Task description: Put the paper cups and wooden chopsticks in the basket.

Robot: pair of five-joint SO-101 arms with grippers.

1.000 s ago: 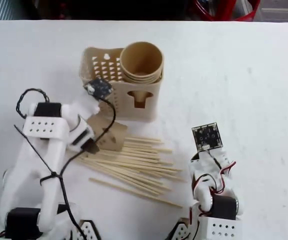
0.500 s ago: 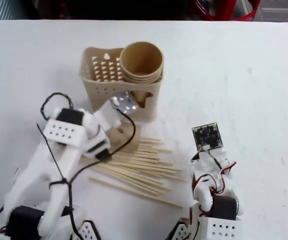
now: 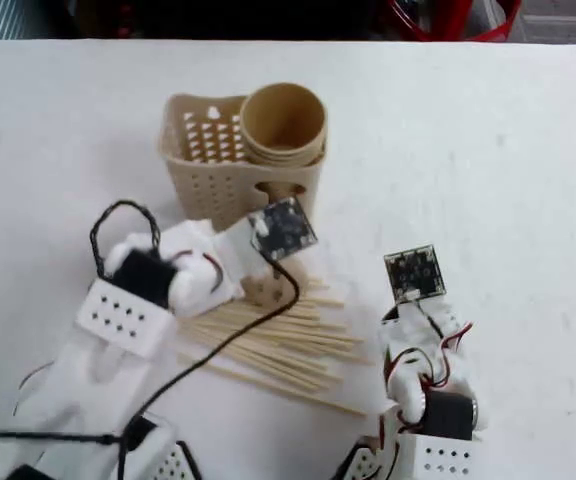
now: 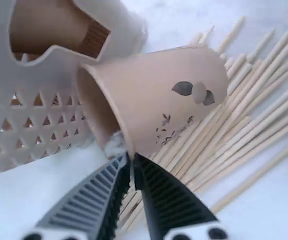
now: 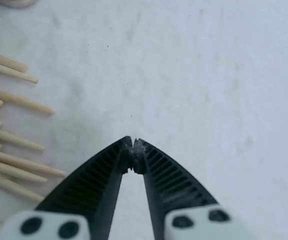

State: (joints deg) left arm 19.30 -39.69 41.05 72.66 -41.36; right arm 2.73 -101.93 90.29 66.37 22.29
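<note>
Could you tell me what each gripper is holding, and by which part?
The left gripper pinches the tan paper cup by its rim; the right gripper is shut, holding nothing.

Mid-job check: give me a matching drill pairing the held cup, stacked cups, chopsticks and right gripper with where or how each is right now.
Things:
1. held cup
2. stacked cups
3. chopsticks
4. right gripper

Places or states:
A. standing in the basket
B. lying loose on the table
C. shut and empty over bare table
D. pinched at the rim by the left gripper, tipped on its side

Pairs: 1-D, 2-A, 3-B, 4-C
</note>
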